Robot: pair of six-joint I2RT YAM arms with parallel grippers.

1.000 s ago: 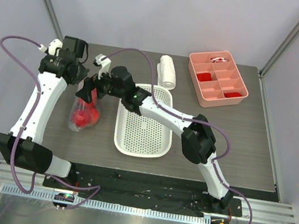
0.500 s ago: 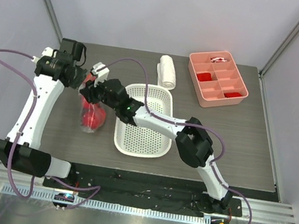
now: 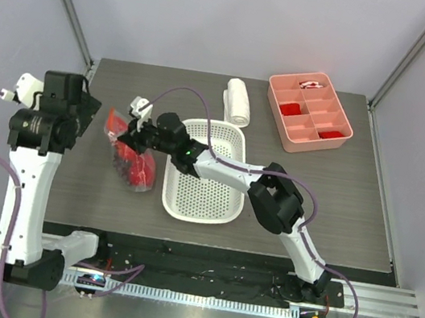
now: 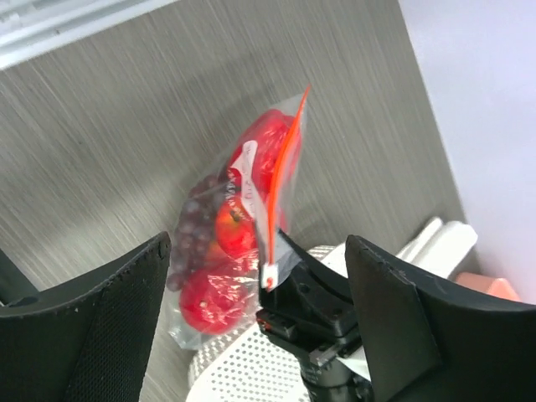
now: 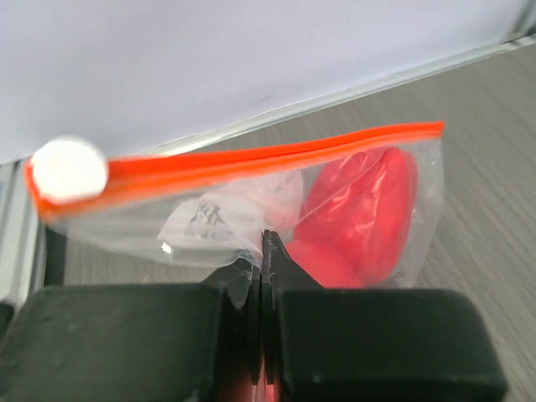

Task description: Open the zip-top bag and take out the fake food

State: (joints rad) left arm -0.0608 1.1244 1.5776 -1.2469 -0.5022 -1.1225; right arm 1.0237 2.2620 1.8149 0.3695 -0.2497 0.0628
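Note:
The zip-top bag (image 3: 132,160) hangs over the table left of the basket, its orange-red zip strip (image 5: 251,159) running along the top. My right gripper (image 3: 125,139) is shut on the bag's clear plastic just below the strip (image 5: 264,251). Inside show the fake food (image 4: 211,297), glossy red fruits, and a dark grape bunch (image 4: 197,224). My left gripper (image 3: 87,115) stands open to the left of the bag, apart from it. In the left wrist view its wide fingers (image 4: 126,322) frame the bag (image 4: 251,180) and the right gripper (image 4: 306,297).
A white perforated basket (image 3: 205,176) lies at mid-table, right of the bag. A white roll (image 3: 238,102) lies behind it. A pink divided tray (image 3: 310,114) with flat red pieces stands at the back right. The table's left edge runs close to my left arm.
My left gripper has opened, let go of the bag and drawn away to the left. My right gripper has shut on the bag below the zip strip and now holds it alone.

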